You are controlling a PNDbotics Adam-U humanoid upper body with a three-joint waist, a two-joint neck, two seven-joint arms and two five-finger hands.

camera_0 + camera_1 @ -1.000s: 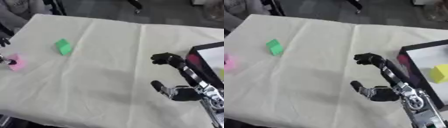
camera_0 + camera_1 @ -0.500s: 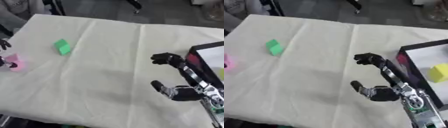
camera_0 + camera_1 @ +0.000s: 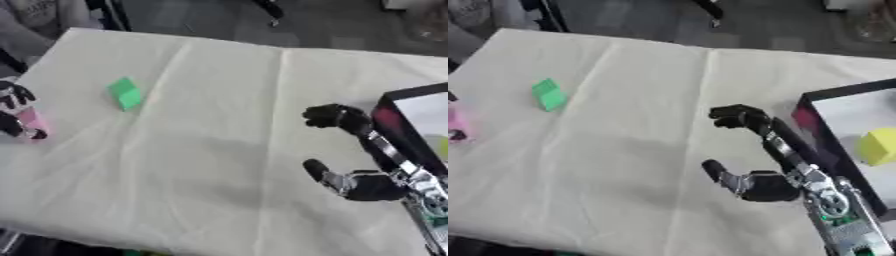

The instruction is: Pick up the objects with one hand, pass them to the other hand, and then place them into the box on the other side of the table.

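A pink block [image 3: 33, 123] lies at the table's far left edge, and my left hand [image 3: 12, 101] is open at it; most of that hand is cut off by the picture's edge. A green block [image 3: 125, 93] lies alone on the cloth, right of the pink one and farther back. My right hand [image 3: 761, 186] hovers over the right part of the table, palm low, fingers [image 3: 737, 117] stretched away with relaxed tips, holding nothing. Just right of it stands the black box [image 3: 826, 95] with a white floor, and a yellow block [image 3: 878, 146] lies inside.
A cream cloth [image 3: 219, 150] with creases covers the table. A pink patch [image 3: 805, 118] shows at the box's near left wall. Chair legs and a dark floor lie beyond the far edge.
My left hand has lowered, still open, toward the pink block at the left edge. The right hand has hardly moved.
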